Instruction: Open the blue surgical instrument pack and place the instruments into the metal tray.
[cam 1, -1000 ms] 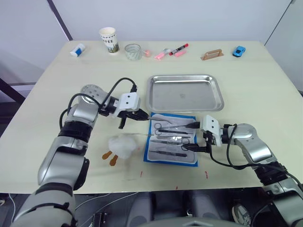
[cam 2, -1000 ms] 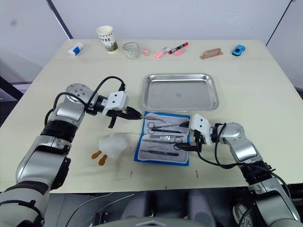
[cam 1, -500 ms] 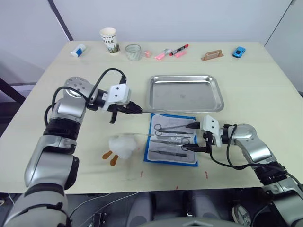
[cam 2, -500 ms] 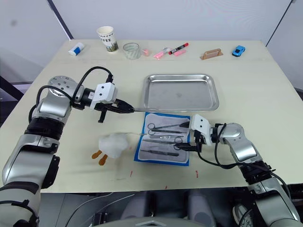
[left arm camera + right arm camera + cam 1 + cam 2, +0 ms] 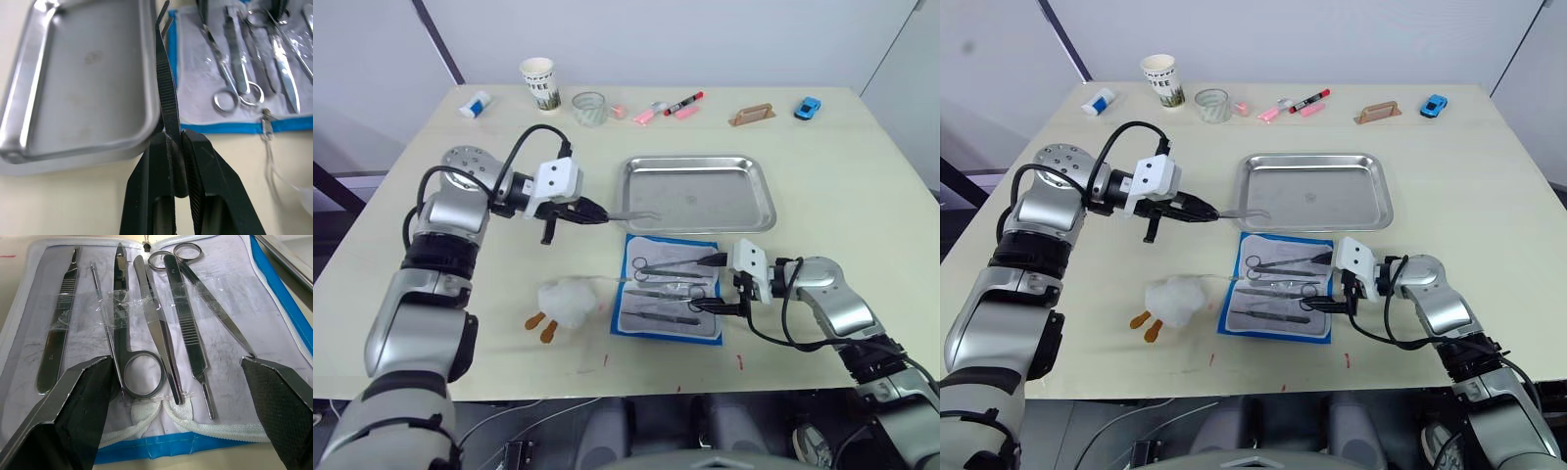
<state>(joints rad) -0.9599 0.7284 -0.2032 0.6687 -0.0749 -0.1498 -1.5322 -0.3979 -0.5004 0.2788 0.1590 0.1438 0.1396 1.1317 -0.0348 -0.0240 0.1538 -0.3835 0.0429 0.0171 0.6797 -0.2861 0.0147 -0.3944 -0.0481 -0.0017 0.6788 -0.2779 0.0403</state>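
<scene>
Gripping a slim silvery metal pair of tweezers (image 5: 165, 83) between its two closed black fingers, the left gripper (image 5: 590, 211) hovers just off the left rim of the shallow rectangular shiny steel tray (image 5: 636, 201). The tweezers' tips reach over the tray's near-left corner, above its rim.

The right gripper (image 5: 717, 284) sits at the right edge of the flat bright-blue soft instrument pack (image 5: 710, 338), fingers spread wide apart and holding nothing. In the right wrist view the two fingers (image 5: 73, 411) bracket the near end of the pack.

The pack lies open on the beige table (image 5: 842, 186), just in front of the tray, pale grey-white lining upward. The remaining silvery instruments (image 5: 146, 328) lie side by side on the lining: ring-handled scissors, forceps and slender straight tools, held under clear strips.

A white plush toy (image 5: 566, 302) rests to the left of the pack, near it. Beyond the tray, along the far table edge, stand a paper cup (image 5: 537, 82), a clear glass (image 5: 588, 107) and pink and red markers (image 5: 671, 104).
</scene>
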